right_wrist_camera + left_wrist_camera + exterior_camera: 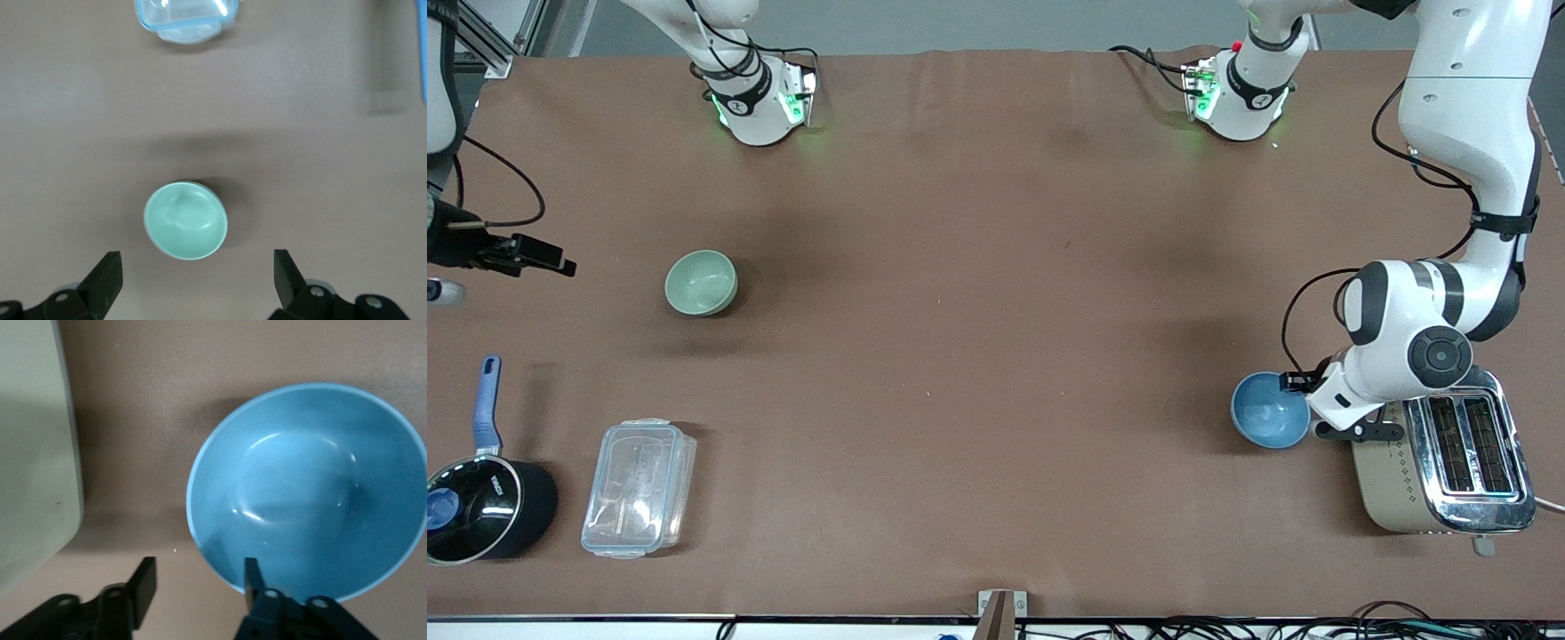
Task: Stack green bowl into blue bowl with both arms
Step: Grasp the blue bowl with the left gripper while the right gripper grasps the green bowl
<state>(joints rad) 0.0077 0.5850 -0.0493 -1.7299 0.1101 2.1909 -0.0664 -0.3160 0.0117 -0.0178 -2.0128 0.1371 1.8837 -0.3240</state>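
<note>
The pale green bowl (pixel 701 282) stands upright and empty toward the right arm's end of the table. It also shows in the right wrist view (pixel 186 221). My right gripper (pixel 534 253) is open and empty, up in the air beside the green bowl, its midpoint (pixel 197 273) well clear of the bowl's rim. The blue bowl (pixel 1269 410) stands beside the toaster toward the left arm's end and fills the left wrist view (pixel 307 493). My left gripper (pixel 1305 391) is open and low at its rim (pixel 198 581). One finger (pixel 252 577) is over the bowl's inside, the other over the table.
A silver and beige toaster (pixel 1449 462) stands close beside the blue bowl and the left gripper; its side shows in the left wrist view (pixel 33 453). A clear plastic container (pixel 639 487) and a black saucepan with a blue handle (pixel 485 507) stand nearer to the front camera than the green bowl.
</note>
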